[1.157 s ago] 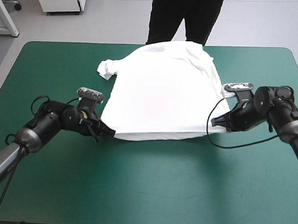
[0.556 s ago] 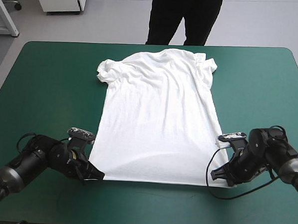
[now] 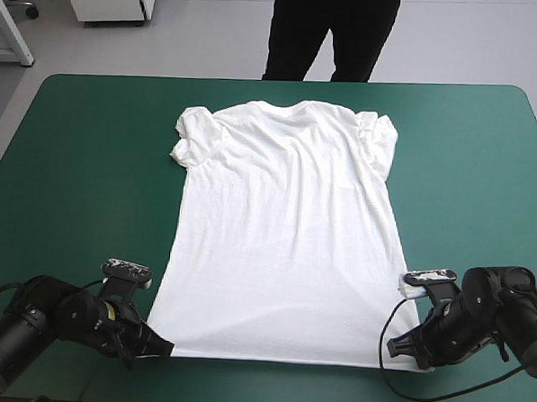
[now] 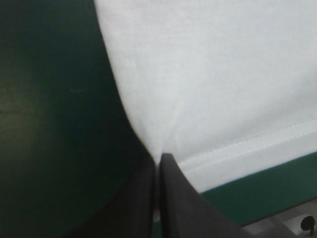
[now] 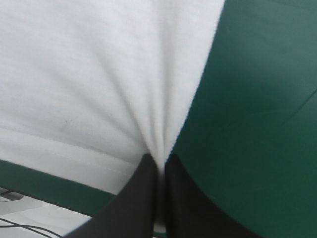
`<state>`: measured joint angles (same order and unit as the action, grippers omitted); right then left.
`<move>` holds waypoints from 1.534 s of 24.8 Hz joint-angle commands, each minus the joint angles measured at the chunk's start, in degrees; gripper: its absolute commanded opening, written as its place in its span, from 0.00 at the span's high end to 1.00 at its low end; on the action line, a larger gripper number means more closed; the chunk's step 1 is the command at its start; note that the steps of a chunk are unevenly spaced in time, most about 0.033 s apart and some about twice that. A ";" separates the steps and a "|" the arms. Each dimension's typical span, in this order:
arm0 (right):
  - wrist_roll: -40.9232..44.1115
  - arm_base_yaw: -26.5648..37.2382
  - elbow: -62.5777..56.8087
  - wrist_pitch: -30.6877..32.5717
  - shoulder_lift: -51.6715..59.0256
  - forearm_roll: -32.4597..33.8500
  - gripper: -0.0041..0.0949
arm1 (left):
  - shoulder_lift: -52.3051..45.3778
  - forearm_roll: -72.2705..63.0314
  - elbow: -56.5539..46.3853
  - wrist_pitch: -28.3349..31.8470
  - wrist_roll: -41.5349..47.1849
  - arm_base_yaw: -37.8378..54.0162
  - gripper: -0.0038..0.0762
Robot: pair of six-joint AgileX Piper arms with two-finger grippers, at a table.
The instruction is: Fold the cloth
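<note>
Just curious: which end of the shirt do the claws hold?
The T-shirt hem, nearest the robot: left gripper and right gripper each pinch a corner; sleeves lie free.

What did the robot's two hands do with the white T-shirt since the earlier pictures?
The left gripper and right gripper drew back toward the table's near edge, dragging the T-shirt's hem along. The T-shirt went from puffed up to spread flat. Unchanged: each gripper stays shut on its hem corner, nothing was let go, and the collar end remains toward the far edge.
</note>
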<state>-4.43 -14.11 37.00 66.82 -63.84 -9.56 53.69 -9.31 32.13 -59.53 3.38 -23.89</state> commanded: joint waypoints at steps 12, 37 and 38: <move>-0.93 0.15 1.26 2.44 1.03 1.85 0.43 | 0.44 -0.78 1.61 -3.49 1.86 -0.27 0.58; 8.85 0.25 40.40 -18.32 -14.55 18.17 0.32 | 45.17 6.30 53.30 6.20 4.47 10.79 0.41; 8.85 0.25 40.40 -18.32 -14.79 18.17 0.32 | 46.14 5.96 53.73 5.64 4.05 10.95 0.41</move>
<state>5.15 -14.11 75.37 50.98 -79.73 7.32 100.27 0.92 82.84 -53.87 10.08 -13.92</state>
